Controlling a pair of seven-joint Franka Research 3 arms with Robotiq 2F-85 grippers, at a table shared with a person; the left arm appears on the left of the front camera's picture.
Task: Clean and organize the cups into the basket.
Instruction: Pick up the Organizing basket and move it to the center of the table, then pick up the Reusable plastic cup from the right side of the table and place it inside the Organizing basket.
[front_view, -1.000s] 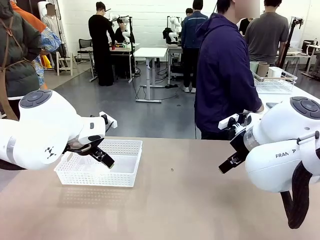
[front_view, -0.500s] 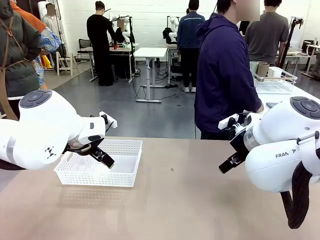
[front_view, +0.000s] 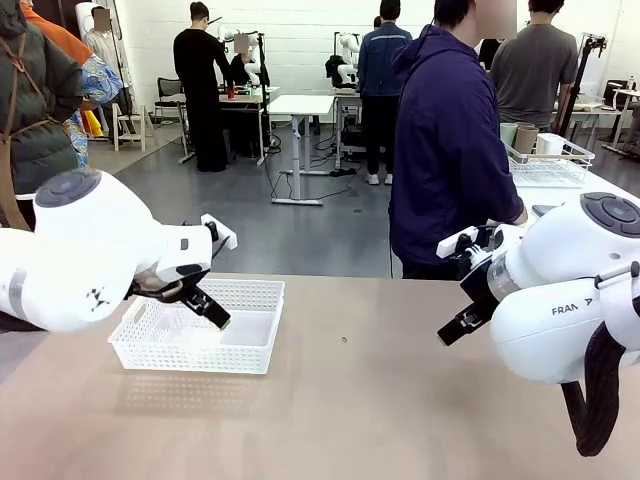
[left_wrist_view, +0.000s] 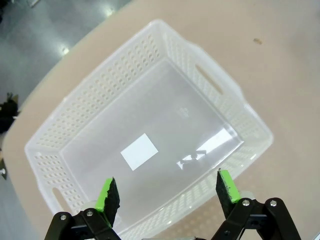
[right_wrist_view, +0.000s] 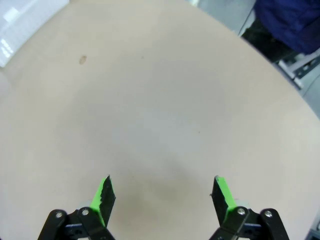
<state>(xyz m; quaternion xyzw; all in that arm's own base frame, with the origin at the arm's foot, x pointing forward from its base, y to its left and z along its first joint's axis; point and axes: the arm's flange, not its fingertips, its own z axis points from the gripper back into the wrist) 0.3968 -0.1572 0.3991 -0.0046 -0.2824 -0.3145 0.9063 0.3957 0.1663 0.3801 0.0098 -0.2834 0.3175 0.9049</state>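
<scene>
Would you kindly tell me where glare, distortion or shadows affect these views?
Left wrist view: bright glare patches sit on the glossy floor of the basket, and its straight rim bows from the wide lens. Right wrist view: the table edge curves likewise, with a soft shadow on the table and glare on the basket at the top left. Front view: sharp, with a faint shadow on the basket's near side.

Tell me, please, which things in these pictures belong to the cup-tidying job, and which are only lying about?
For the job:
- basket, empty, on the table
- cups, far right, behind the person

Only lying about:
- wire basket holding those cups
- dark speck on the table
</scene>
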